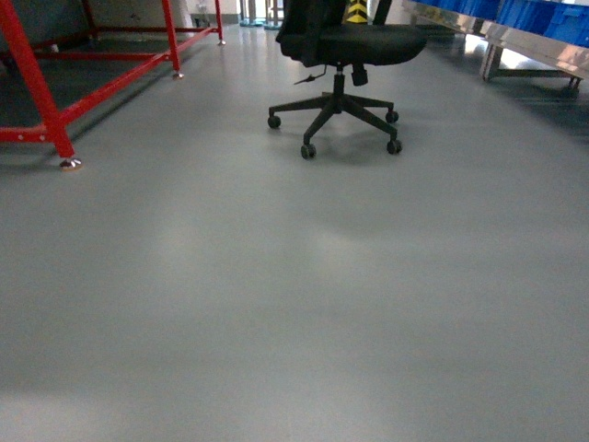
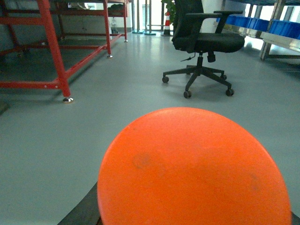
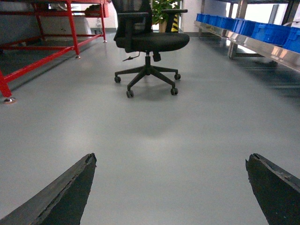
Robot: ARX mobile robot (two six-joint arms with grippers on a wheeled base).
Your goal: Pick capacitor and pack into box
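A large round orange object, which I take for the capacitor [image 2: 194,168], fills the lower half of the left wrist view, close to the camera. My left gripper [image 2: 192,216] appears shut on it; a dark finger [image 2: 84,213] shows at the capacitor's lower left edge, and a sliver of the other at its lower right. In the right wrist view my right gripper [image 3: 171,159] is open, its two dark fingertips [image 3: 86,164] far apart over bare grey floor with nothing between them. The box is out of view. Neither gripper shows in the head view.
A black office chair [image 1: 345,46] on castors stands ahead on the grey floor [image 1: 294,295]. A red steel frame [image 1: 46,110] is at the left. Blue bins [image 3: 262,30] sit on a metal shelf along the right.
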